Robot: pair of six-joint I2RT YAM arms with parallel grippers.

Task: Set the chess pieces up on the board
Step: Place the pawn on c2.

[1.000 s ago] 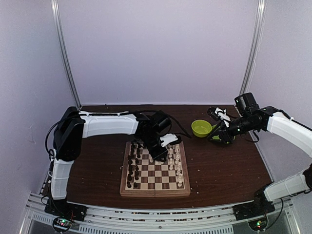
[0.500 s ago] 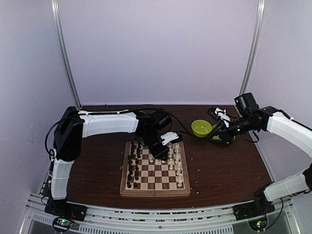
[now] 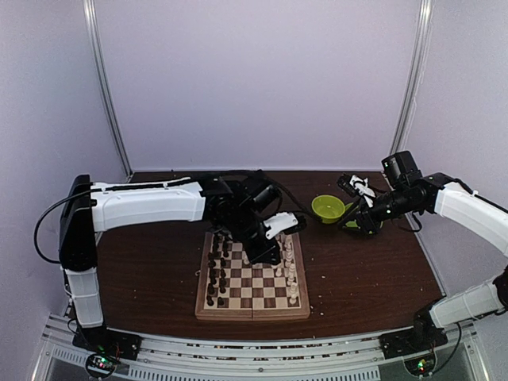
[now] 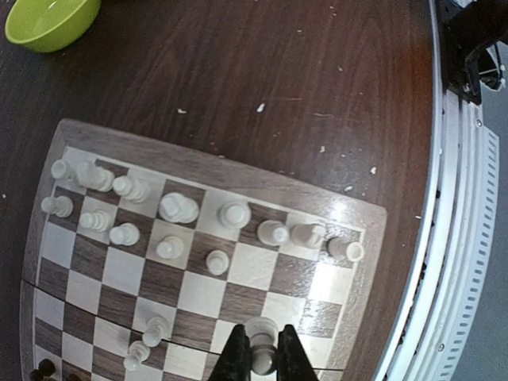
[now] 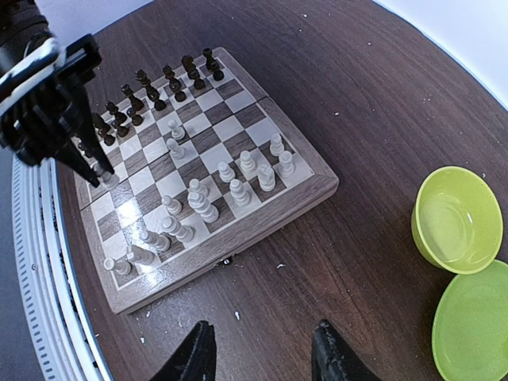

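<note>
Most tiny cream and dark turned chess pieces (image 4: 178,208) stand ranked on the checkered wooden board (image 4: 248,270), while the left claw (image 4: 260,363) pinches a cream straggler (image 4: 260,332) and the right claw (image 5: 262,357) gapes empty.

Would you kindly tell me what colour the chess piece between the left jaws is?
Cream-white; the chess piece shows best in the left wrist view.
</note>
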